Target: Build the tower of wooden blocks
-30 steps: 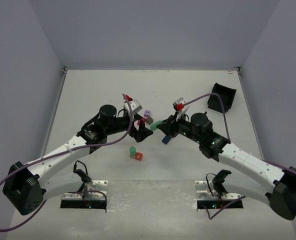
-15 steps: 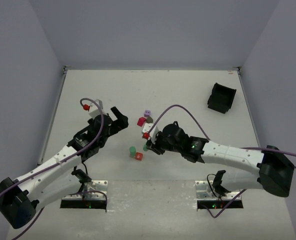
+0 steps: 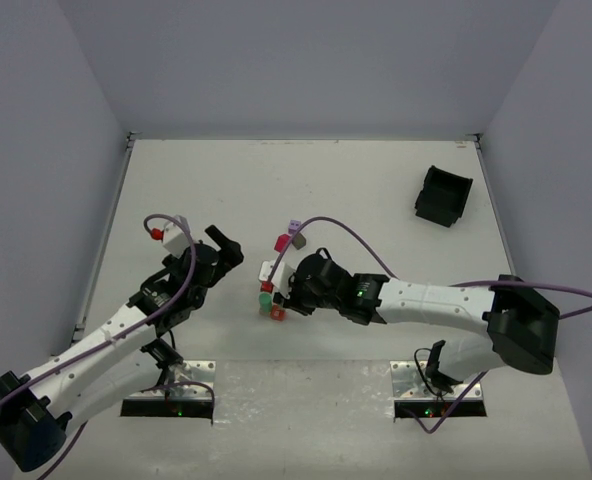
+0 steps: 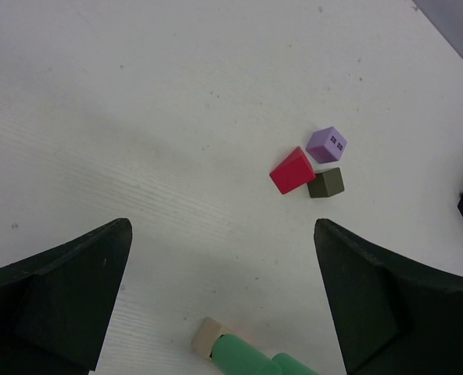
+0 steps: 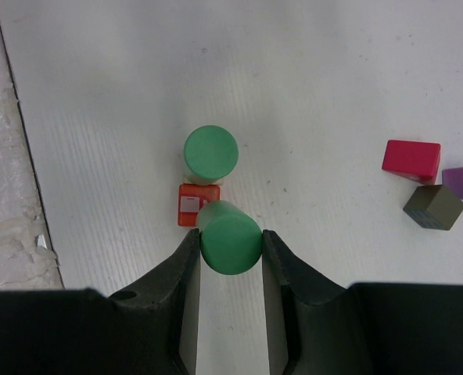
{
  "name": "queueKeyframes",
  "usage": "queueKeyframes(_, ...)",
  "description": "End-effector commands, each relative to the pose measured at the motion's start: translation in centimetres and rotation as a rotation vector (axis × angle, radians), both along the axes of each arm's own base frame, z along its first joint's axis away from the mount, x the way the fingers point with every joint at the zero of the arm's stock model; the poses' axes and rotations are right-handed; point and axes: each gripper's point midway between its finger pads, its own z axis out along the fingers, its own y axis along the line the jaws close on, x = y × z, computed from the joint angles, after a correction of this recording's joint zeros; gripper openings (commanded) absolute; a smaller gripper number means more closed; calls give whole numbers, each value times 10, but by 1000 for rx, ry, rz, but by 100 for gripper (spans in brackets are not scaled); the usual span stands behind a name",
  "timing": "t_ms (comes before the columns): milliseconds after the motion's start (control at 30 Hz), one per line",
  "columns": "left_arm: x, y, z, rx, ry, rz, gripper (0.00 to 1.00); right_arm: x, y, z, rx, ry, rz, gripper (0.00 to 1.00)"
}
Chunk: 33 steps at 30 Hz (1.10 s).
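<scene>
My right gripper (image 5: 230,236) is shut on a green cylinder (image 5: 230,238), held upright just above an orange-red cube (image 5: 192,206). Left of that cube a second green cylinder (image 5: 210,154) stands on a tan block (image 4: 206,337). In the top view my right gripper (image 3: 278,296) hovers over this pair, the standing cylinder (image 3: 265,298) and the cube (image 3: 277,312). A red block (image 3: 283,242), a purple cube (image 3: 294,227) and an olive cube (image 3: 300,240) lie together farther back. My left gripper (image 3: 228,246) is open and empty, left of the blocks. No stacked tower shows beyond the cylinder on the tan block.
A black bin (image 3: 444,195) sits at the back right. The white table's left edge has a rail (image 3: 104,240). In the left wrist view the red block (image 4: 292,170), purple cube (image 4: 326,144) and olive cube (image 4: 325,183) lie beyond my open left gripper (image 4: 222,226).
My right arm has swung left and toward the near edge with the green cylinder, ending over the cube and standing cylinder. My left arm has drawn back to the left, still open.
</scene>
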Motion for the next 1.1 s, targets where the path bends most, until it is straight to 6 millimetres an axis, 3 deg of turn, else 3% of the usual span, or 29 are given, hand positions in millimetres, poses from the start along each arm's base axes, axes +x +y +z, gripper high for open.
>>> queueKeyframes(0,6,-2,3,-4,-14,7,100,4,19,20,50,-37,17,0)
queueKeyframes(1067,7,-6,5,-1,-23,-27,100,0,35,8,34,27,38,5)
